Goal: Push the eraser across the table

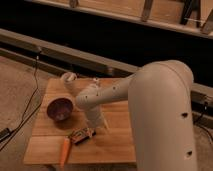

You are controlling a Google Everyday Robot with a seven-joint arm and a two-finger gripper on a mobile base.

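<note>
While our gripper (pixel 97 125) hangs low over the table (pixel 117 146), just right of the eraser (pixel 82 135) lying beside the carrot (pixel 65 151), it is partly open.

dim, warm light over the jaws, low above the table (pixel 120 142).

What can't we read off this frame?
All in the camera view:
- Whether the end effector, low over the table's front middle, touches the eraser: the gap is too dark and small to judge.
- Right side of the table: hidden behind the arm.
- Pale object at back left: too small to identify.
- Inside of the bowl: too dark.
</note>
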